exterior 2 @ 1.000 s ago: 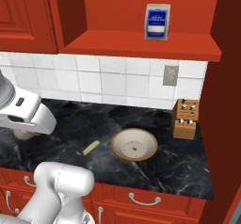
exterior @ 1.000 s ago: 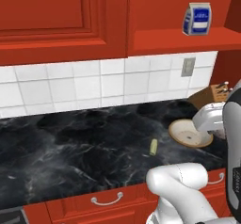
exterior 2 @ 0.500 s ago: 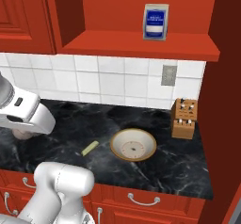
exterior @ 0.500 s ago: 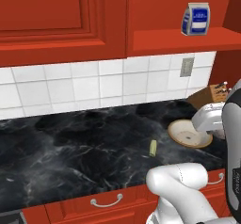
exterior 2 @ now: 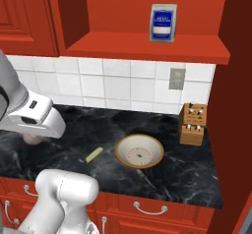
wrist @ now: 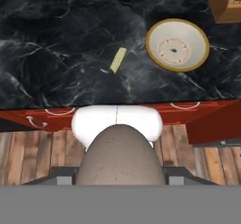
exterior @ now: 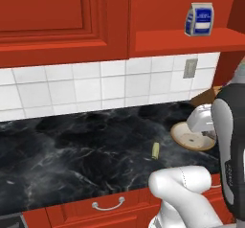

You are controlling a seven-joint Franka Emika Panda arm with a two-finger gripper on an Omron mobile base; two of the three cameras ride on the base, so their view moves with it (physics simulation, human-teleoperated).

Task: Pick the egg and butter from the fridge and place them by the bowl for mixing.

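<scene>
held the egg (wrist: 120, 155) tight in the claw (wrist: 120, 180), pressed in from both sides. looked big and round right in front of the hand camera, brownish with tiny specks. sat high above the black counter (wrist: 56, 44), out past its front edge.

probably very light, and easy to crack. smooth and round too, so likely to slip. best squeezed softly around the fat middle, never hard, and set down slowly so as not to roll off.

lay far ahead of the claw on the counter: the butter (wrist: 117, 60), a small pale yellow stick, already out of the fridge. likely soft and a bit greasy, easy to dent. better gripped across its long flat sides, if ever picked up again.

sat ahead of the claw and off to one side, past the butter: the bowl (wrist: 178, 45), tan with a creamy inside. butter near it but not touching. seemed like the right spot for the egg: the bare counter between butter and bowl, or just beside the bowl.

stood further off, beyond the bowl: a wooden knife block (exterior 2: 193, 124).
</scene>
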